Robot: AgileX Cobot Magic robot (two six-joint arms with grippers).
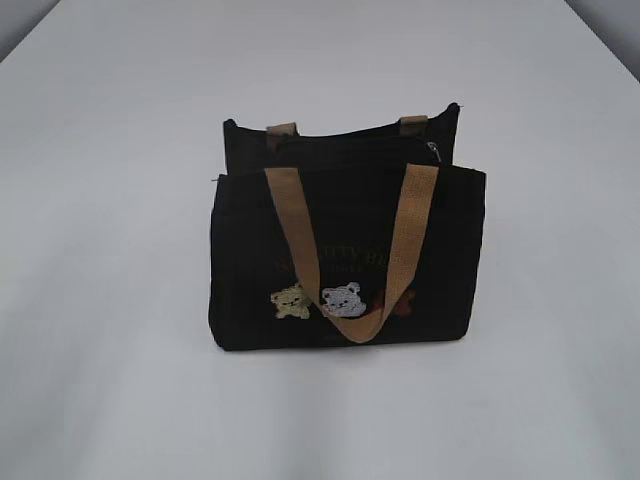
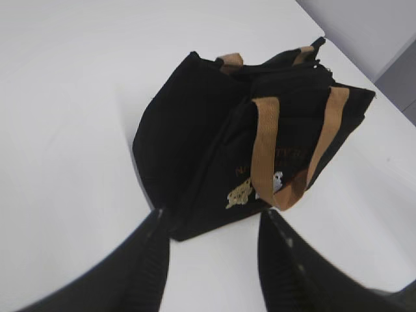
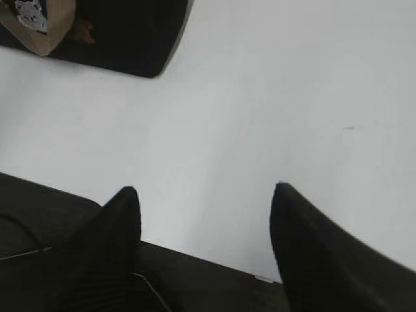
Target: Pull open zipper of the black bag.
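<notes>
The black bag (image 1: 345, 255) stands upright in the middle of the white table, with tan handles and small bear patches (image 1: 344, 300) on its front. Its zipper (image 1: 350, 141) runs along the top, and a small metal pull (image 1: 433, 150) sits at the right end. Neither arm shows in the exterior view. My left gripper (image 2: 214, 213) is open just short of the black bag (image 2: 214, 130), near its lower front corner, with nothing between the fingers. My right gripper (image 3: 205, 188) is open over bare table, well clear of the black bag (image 3: 130, 39) at the top left.
The white table (image 1: 110, 300) spreads on all sides of the bag. A dark ledge with a thin cable (image 3: 149, 286) lies under my right gripper. Grey shows past the table's side edges.
</notes>
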